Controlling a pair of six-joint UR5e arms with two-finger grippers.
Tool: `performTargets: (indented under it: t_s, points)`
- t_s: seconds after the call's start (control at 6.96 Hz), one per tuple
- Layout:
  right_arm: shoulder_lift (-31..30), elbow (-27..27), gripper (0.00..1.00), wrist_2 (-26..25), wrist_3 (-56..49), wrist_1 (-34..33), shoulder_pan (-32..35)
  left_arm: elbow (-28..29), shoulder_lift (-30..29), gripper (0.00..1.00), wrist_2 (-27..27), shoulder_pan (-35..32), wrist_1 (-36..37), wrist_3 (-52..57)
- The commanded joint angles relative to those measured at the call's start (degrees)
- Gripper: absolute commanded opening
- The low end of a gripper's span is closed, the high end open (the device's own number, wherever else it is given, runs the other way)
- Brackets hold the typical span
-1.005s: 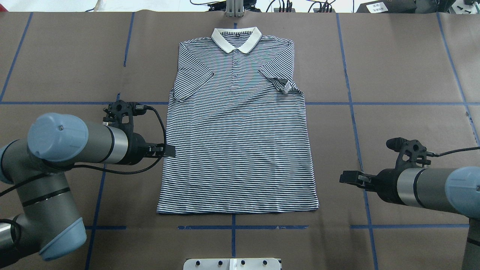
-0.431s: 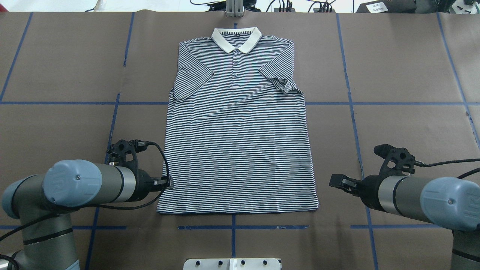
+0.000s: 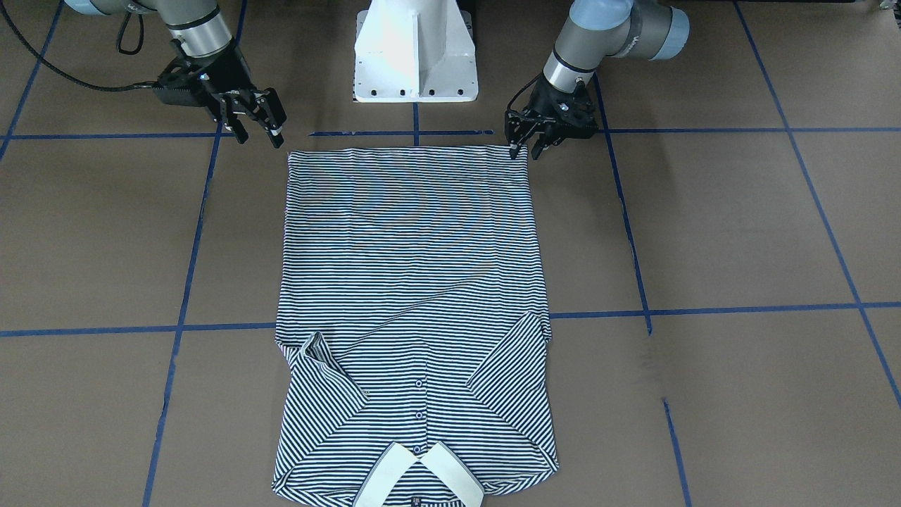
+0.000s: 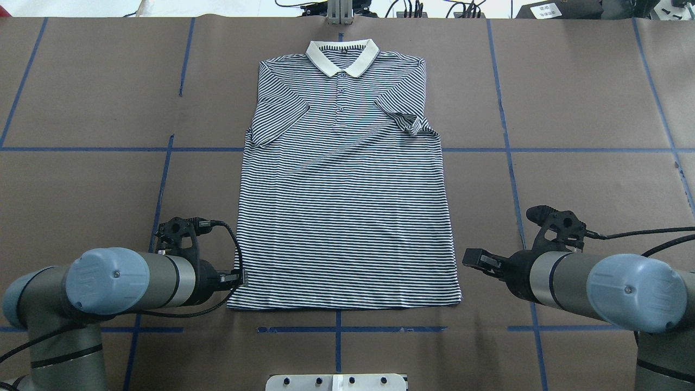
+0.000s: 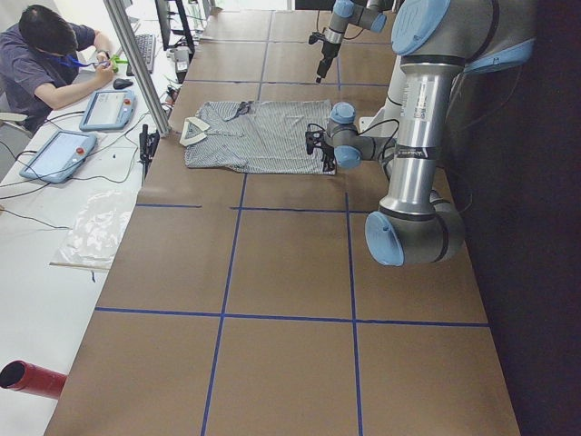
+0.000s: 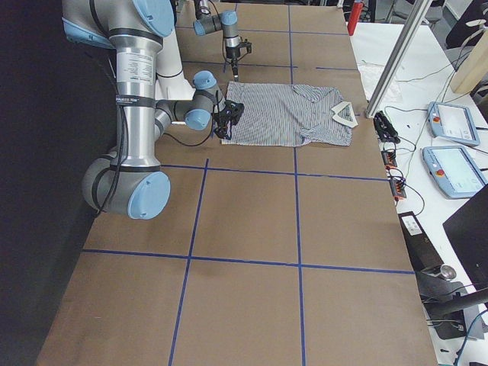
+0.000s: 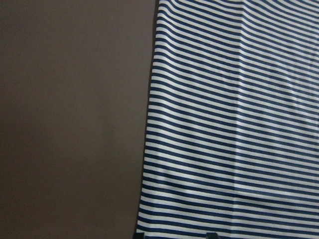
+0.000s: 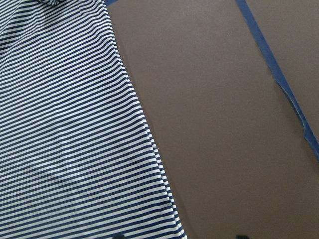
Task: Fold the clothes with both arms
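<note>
The striped polo shirt [image 4: 347,206] lies flat on the brown table, cream collar [image 4: 342,57] away from me, both sleeves folded in over the chest. My left gripper [image 4: 239,278] is open and low at the shirt's hem corner on my left; in the front view [image 3: 524,148] its fingers stand at that corner. The left wrist view shows the shirt's edge [image 7: 234,124] between the fingertips. My right gripper [image 4: 472,258] is open and empty, just off the shirt's right edge above the hem, also in the front view [image 3: 260,134]. The right wrist view shows that edge [image 8: 65,139].
The white pedestal [image 3: 415,56] stands just behind the hem. Blue tape lines [image 4: 505,149] grid the brown table. A metal post [image 4: 339,13] rises beyond the collar. An operator [image 5: 54,54] sits at a side desk with pendants.
My left gripper has moved back along the shirt's left edge to the hem corner. My right gripper has moved inward, closer to the shirt's right edge. The shirt has not moved.
</note>
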Motion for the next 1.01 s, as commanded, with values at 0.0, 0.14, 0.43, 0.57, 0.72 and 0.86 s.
performTargets:
  t_s: [0.0, 0.14, 0.43, 0.57, 0.72, 0.86]
  points:
    - [0.15, -0.06, 0.81, -0.7, 0.02, -0.14, -0.54, 0.19, 0.84, 0.51, 0.18, 1.17, 0.0, -0.04]
    - [0.15, 0.02, 0.81, -0.7, 0.02, -0.14, -0.54, 0.37, 0.84, 0.51, 0.18, 1.52, 0.0, -0.04]
    - [0.15, 0.03, 0.82, -0.79, 0.02, -0.14, -0.54, 0.45, 0.67, 0.47, 0.8, 1.87, 0.0, -0.12]
    - [0.06, 0.03, 0.82, -0.79, 0.02, -0.14, -0.54, 0.63, 0.58, 0.46, 0.8, 2.13, 0.0, -0.21]
    - [0.06, 0.03, 0.82, -0.79, 0.02, -0.14, -0.45, 0.54, 0.58, 0.46, 0.8, 2.22, 0.0, -0.21]
    - [0.15, 0.03, 0.82, -0.79, 0.02, -0.14, -0.45, 0.63, 0.49, 0.46, 0.8, 2.4, 0.0, -0.21]
